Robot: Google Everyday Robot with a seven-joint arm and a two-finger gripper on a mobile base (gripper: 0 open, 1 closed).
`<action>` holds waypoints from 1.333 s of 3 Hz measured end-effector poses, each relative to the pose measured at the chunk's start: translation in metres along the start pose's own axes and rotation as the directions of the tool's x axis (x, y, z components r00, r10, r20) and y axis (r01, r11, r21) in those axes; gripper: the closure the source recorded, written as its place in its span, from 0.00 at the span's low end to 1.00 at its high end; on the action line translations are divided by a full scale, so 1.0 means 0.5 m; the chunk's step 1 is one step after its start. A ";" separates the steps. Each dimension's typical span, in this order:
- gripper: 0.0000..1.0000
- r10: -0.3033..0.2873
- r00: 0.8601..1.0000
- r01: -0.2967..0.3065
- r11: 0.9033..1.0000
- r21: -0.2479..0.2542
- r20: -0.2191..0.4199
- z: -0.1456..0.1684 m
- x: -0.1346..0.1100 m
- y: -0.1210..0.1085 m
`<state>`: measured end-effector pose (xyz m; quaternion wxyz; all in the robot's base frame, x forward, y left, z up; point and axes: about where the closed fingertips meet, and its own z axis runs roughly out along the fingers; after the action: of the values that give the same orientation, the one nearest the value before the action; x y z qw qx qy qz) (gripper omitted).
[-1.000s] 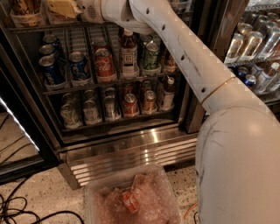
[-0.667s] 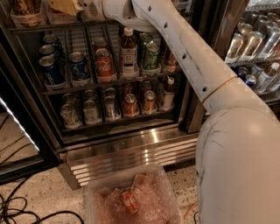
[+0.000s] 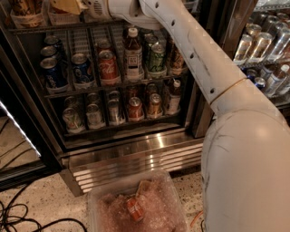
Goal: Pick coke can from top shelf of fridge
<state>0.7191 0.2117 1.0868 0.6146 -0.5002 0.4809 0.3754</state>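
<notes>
pincer [image 3: 93, 7]: far top left, grip cannot be told
coke can [image 3: 108, 68]: on rack [image 3: 81, 89], not yet held
remaining: grasp, withdraw

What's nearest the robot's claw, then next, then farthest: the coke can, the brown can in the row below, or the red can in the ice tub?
The claw sits at the view's top edge, left of middle.
1. coke can: below the claw, upper row of cans.
2. brown can: lower row, slightly right.
3. red can: in the ice tub on the floor.
</notes>
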 end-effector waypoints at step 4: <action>1.00 -0.023 0.999 0.017 0.988 -0.154 -0.035 -0.036 -0.021 0.050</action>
<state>0.6890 0.1997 1.0901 0.5691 -0.5577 0.4565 0.3959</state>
